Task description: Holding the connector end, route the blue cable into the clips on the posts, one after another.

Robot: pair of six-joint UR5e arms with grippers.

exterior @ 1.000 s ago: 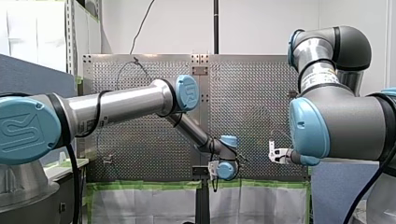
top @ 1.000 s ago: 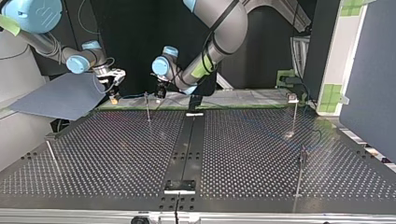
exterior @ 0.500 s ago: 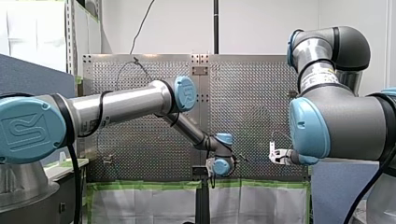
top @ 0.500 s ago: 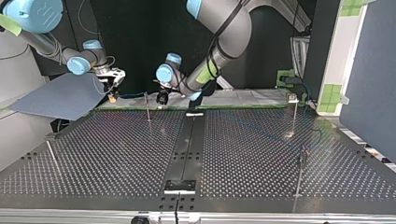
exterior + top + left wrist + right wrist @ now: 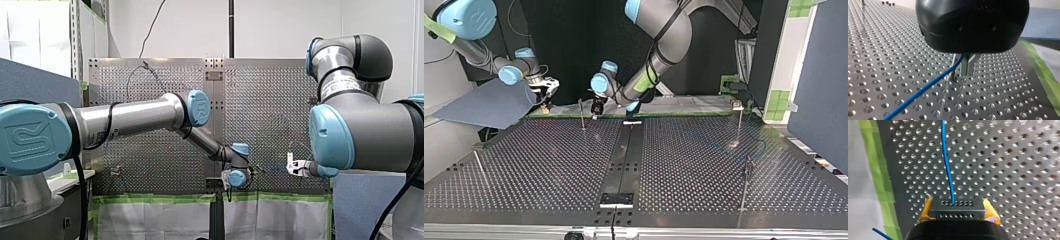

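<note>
My right gripper (image 5: 957, 211) is shut on the dark grey connector (image 5: 957, 206), its yellow pads (image 5: 926, 210) pressed on both sides. The blue cable (image 5: 946, 165) leaves the connector and runs ahead over the perforated table. My left gripper (image 5: 967, 73) is shut on the blue cable (image 5: 923, 88), metal fingers together, just beside a thin post (image 5: 953, 72). At the back of the top view my right gripper (image 5: 546, 96) stands left of the post (image 5: 581, 114) and my left gripper (image 5: 595, 107) right of it. The cable (image 5: 566, 103) spans between them near the post's top.
More thin posts stand at the top view's right (image 5: 740, 122), front right (image 5: 745, 186) and front left (image 5: 479, 167). A dark rail (image 5: 621, 155) runs down the table's middle. A blue-grey panel (image 5: 489, 102) lies beside my right arm. Green tape (image 5: 875, 170) lines the table's edge.
My left gripper has come down with the cable beside the back post. My right gripper has shifted slightly towards the post with the connector.
</note>
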